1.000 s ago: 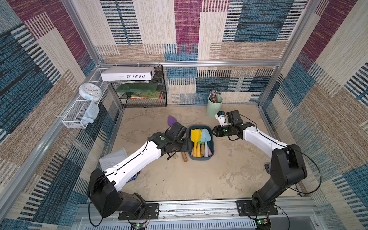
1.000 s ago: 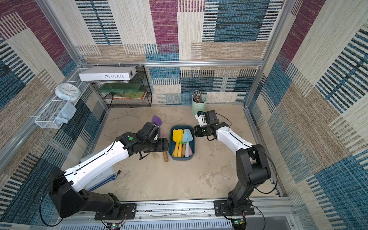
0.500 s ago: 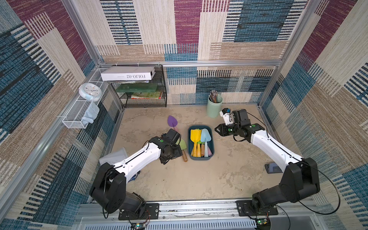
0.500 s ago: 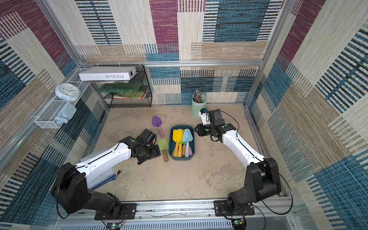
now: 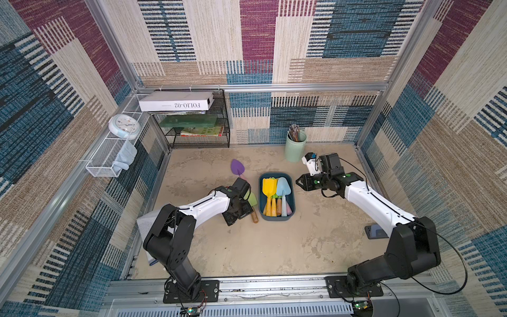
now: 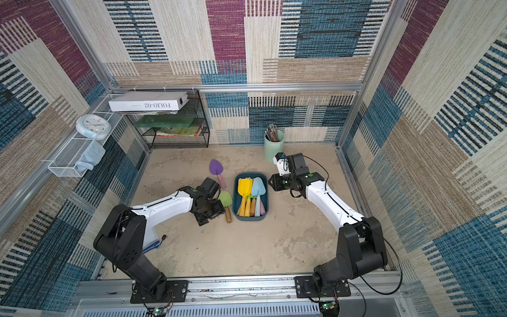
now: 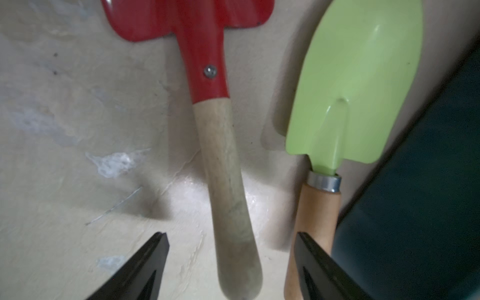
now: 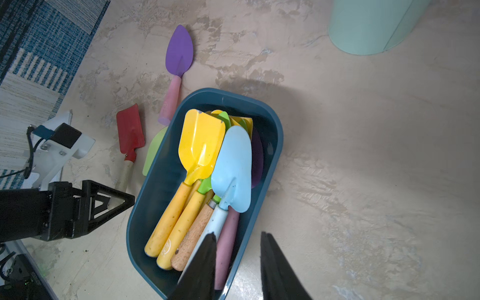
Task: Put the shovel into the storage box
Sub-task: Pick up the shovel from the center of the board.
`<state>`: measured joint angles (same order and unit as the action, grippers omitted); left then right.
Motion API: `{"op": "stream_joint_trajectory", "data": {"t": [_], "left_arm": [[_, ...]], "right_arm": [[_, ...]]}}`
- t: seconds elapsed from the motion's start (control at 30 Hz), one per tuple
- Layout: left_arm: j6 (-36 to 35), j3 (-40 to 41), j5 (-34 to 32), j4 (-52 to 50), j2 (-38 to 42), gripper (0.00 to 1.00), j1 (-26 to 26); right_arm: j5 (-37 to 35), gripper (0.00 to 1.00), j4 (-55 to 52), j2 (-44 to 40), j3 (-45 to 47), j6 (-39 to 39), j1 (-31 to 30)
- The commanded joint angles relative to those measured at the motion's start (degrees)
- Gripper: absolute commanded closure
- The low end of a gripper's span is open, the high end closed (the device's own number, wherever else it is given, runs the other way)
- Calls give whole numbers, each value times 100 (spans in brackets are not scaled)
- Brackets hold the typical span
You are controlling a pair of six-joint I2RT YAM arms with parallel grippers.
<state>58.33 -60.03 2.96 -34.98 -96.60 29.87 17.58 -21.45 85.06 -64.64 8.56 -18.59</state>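
Red shovel (image 7: 220, 181) lies on the table (image 7: 78, 104), its wooden handle between the wide-apart jaws of the left gripper (image 7: 230, 233). Beside it lies the green shovel (image 7: 358, 78), then the storage box (image 8: 158, 187); the right gripper (image 8: 237, 233) beyond is narrowly parted, empty.

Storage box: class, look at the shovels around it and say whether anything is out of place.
Yes. Three shovels lie loose outside the storage box: a purple shovel by its far corner, and a red shovel and a green shovel along one long side, the red one nearest the wall. The shovels inside are piled crookedly, overlapping.
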Motion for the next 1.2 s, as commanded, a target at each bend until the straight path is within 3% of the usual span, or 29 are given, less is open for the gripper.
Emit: {"op": "stream_joint_trajectory", "data": {"t": [0.0, 0.23, 0.37, 0.43, 0.6, 0.83, 1.17], "left_arm": [[114, -54, -136, 69, -100, 24, 1], [162, -96, -281, 21, -148, 41, -12], [171, -130, -356, -28, -114, 57, -16], [170, -140, -380, -51, -113, 72, -19], [162, -158, -393, -96, -104, 87, -26], [142, -158, -458, -227, 48, 100, -25], [-365, -136, -342, -570, 903, 100, 82]], "right_arm": [[61, 68, 72, 5, 21, -97, -9], [79, 68, 92, 48, 31, -131, 5], [87, 68, 97, 65, 31, -135, 6], [87, 68, 97, 67, 39, -136, 5], [86, 68, 93, 43, 48, -144, 13], [171, 68, 114, 10, 48, -110, 14], [831, 68, 479, 28, 193, 157, 13]]}}
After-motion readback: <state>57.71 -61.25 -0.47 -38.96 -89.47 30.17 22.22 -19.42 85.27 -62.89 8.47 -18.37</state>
